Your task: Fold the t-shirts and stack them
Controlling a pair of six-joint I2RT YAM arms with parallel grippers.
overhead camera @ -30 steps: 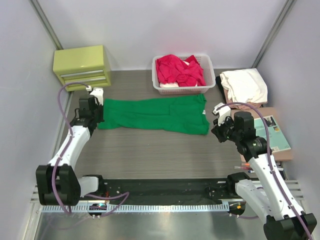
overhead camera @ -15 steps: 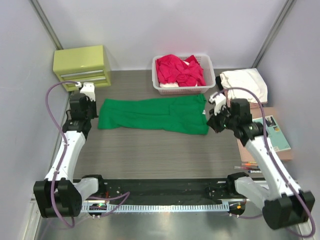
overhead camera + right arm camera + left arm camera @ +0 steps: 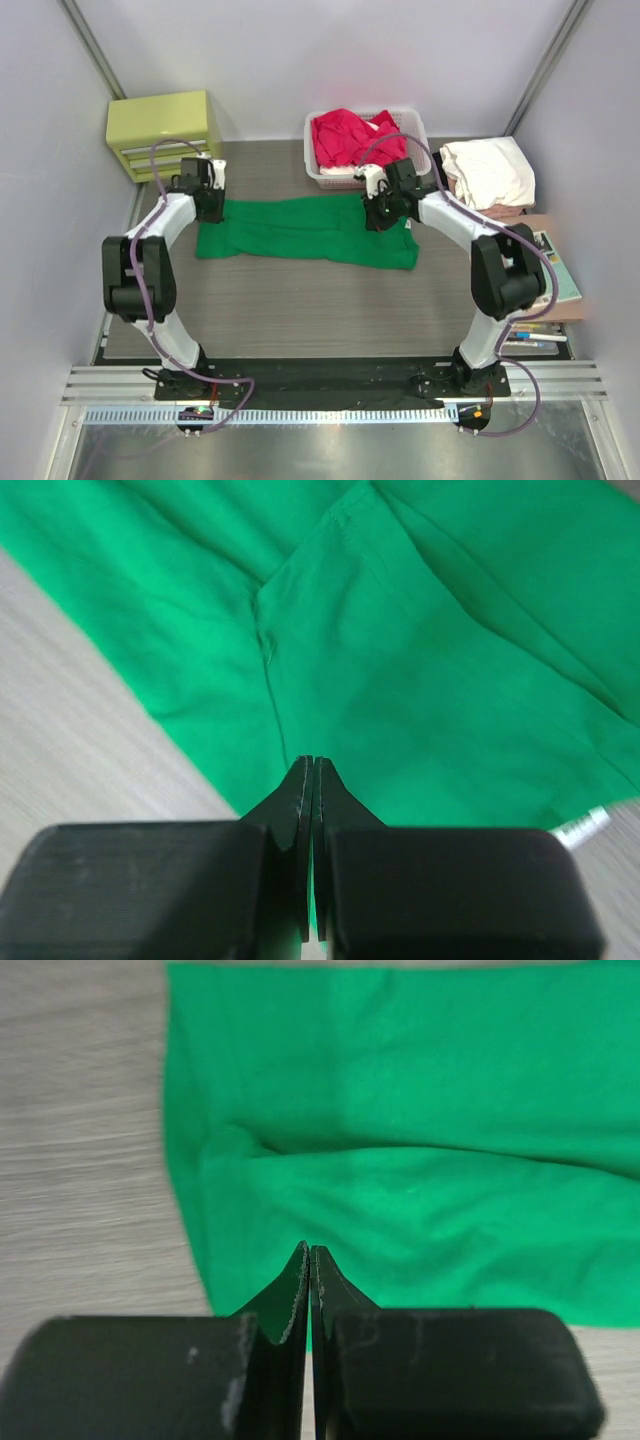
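Note:
A bright green t-shirt [image 3: 300, 232] lies flat on the table, folded into a long strip, with a small white label [image 3: 583, 826] at its right end. My left gripper [image 3: 213, 206] hovers shut over the shirt's left end [image 3: 300, 1190], its jaws pressed together with nothing between them. My right gripper [image 3: 376, 214] hovers shut over the shirt's right part [image 3: 420, 680], also empty. Red t-shirts [image 3: 355, 138] are heaped in the white basket [image 3: 418, 172]. A pile of white and pale t-shirts [image 3: 488, 172] sits at the far right.
A yellow-green drawer cabinet [image 3: 165, 130] stands at the back left. A teal-covered book [image 3: 556, 272] lies on a brown board at the right edge. Grey walls close in both sides. Bare wood-grain table [image 3: 300, 300] lies in front of the shirt.
Both arms have swung from the table's sides in to the green shirt. The left gripper now sits over its left end, the right over its right part. Both stayed shut.

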